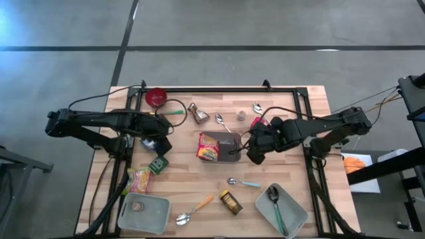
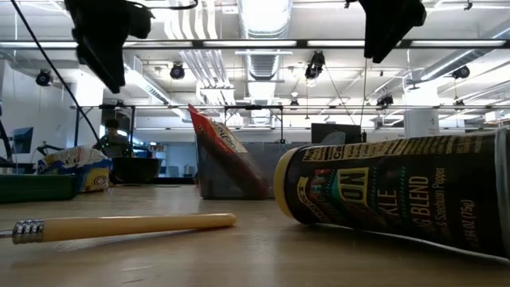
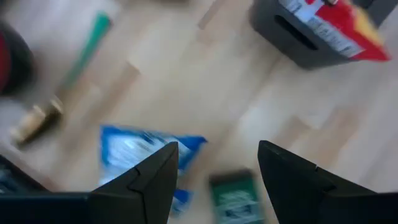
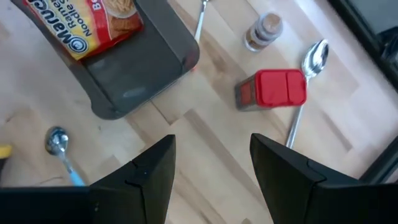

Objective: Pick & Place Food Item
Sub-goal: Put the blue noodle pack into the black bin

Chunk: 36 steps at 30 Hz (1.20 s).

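A red and yellow ramen noodle packet [image 1: 208, 147] stands tilted in a dark grey bin [image 1: 229, 141] at the table's middle, leaning on the bin's wall [image 2: 231, 171]. My left gripper [image 1: 157, 143] hangs open above the table, left of the bin, over a blue packet [image 3: 140, 148] and a small green box [image 3: 233, 196]. To the right of the bin my right gripper [image 1: 255, 155] hangs open above bare wood, with the bin [image 4: 140, 71] and the ramen packet [image 4: 87, 22] ahead of its fingers. Nothing is between either pair of fingers.
A red-lidded jar [image 4: 273, 90], a small bottle [image 4: 264, 30] and spoons [image 4: 313, 59] lie beyond the right gripper. A red bowl [image 1: 157, 97] sits far left. Near the front are two grey trays [image 1: 143, 212] [image 1: 292, 216], a snack packet [image 1: 139, 179] and a lying spice jar [image 1: 231, 202].
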Available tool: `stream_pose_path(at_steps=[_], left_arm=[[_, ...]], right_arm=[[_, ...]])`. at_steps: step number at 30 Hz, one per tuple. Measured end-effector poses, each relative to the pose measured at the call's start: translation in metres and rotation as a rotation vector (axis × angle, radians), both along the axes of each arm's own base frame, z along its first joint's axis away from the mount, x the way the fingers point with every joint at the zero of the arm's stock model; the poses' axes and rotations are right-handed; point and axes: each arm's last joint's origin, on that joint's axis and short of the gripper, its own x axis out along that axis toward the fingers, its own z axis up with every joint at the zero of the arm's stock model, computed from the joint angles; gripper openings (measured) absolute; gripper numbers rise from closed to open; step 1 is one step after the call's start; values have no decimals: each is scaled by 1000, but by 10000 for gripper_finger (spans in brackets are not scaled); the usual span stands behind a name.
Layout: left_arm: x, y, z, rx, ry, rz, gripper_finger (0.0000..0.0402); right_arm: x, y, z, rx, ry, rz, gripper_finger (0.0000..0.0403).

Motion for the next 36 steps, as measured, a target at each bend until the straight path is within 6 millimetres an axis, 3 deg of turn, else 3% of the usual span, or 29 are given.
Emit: stream_pose_path(at_steps=[4,13,20,32,36], left_arm=[[11,1,-9,83,81,-149,226],[40,5,-51,88,305,-232,226],[37,13,-81,5,353,-275,226],[32,12,-95,18,413,-755,226],[30,11,-102,13,422,-821,226]], right_arm=[[0,0,-1,-6,6,16,203],[0,0,-5,-5,12,7,203],[-3,4,-17,-13,51,16,203],[-5,5,-32,-12,62,21,203],[-4,7,-33,-7,45,18,203]])
